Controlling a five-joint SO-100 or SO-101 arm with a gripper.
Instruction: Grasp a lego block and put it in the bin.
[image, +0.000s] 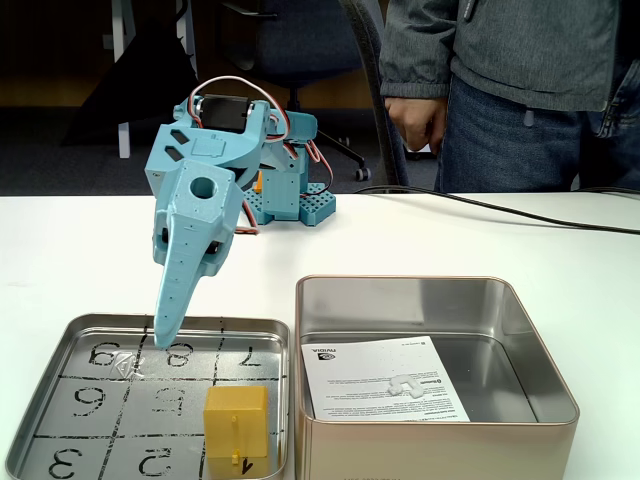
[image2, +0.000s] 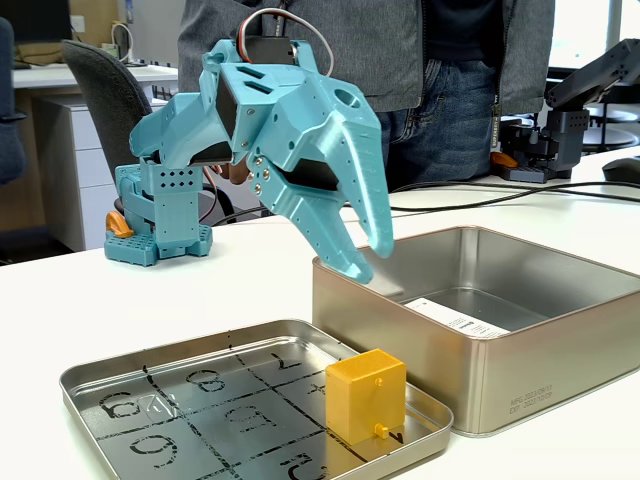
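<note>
The yellow-orange lego block sits in the near right corner of a shallow numbered tray, with a small peg on its side. My blue gripper points down and hovers over the tray's far row. It is above and behind the block and does not touch it. In a fixed view from the side the fingertips stand a little apart with nothing between them. The silver bin stands right beside the tray and holds a white printed sheet.
A person stands behind the table, close to the arm's base. A black cable runs across the far side of the table. Another black arm stands at the back right. An office chair is behind the table.
</note>
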